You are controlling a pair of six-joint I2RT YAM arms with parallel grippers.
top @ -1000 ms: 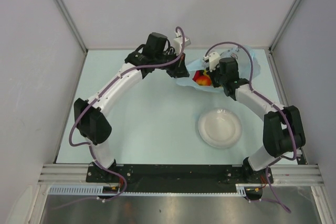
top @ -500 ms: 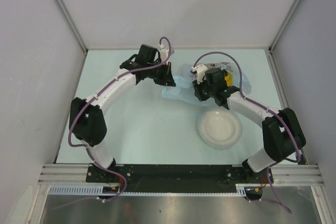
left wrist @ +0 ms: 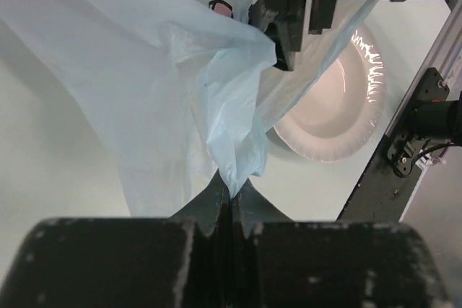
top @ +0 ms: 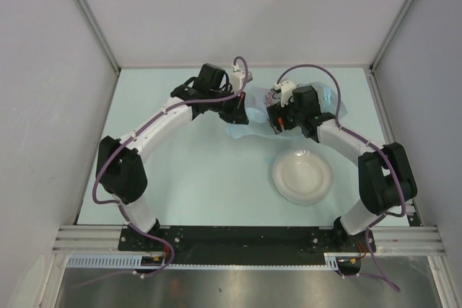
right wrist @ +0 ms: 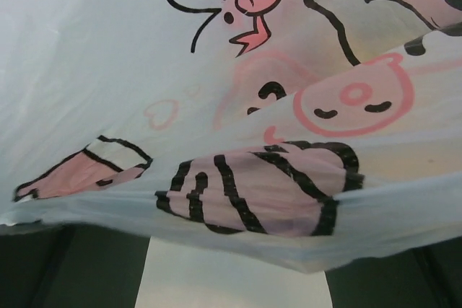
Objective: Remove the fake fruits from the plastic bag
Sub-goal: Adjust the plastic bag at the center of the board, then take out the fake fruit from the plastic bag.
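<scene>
- Plastic bag (top: 249, 126) lies bunched between both claws in the overhead view; fruits hidden.
- Left wrist: left claw (left wrist: 229, 196) pinches a limp fold just ahead; the film is probably slippery and best held by gathered folds.
- Right wrist: right claw (right wrist: 231, 279) is spread, with printed film draped over it.

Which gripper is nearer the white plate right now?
Right. The right gripper hangs just past the white plate's far rim, against the plastic bag. The left gripper, pinching the bag's edge, sits farther off to the left.
</scene>
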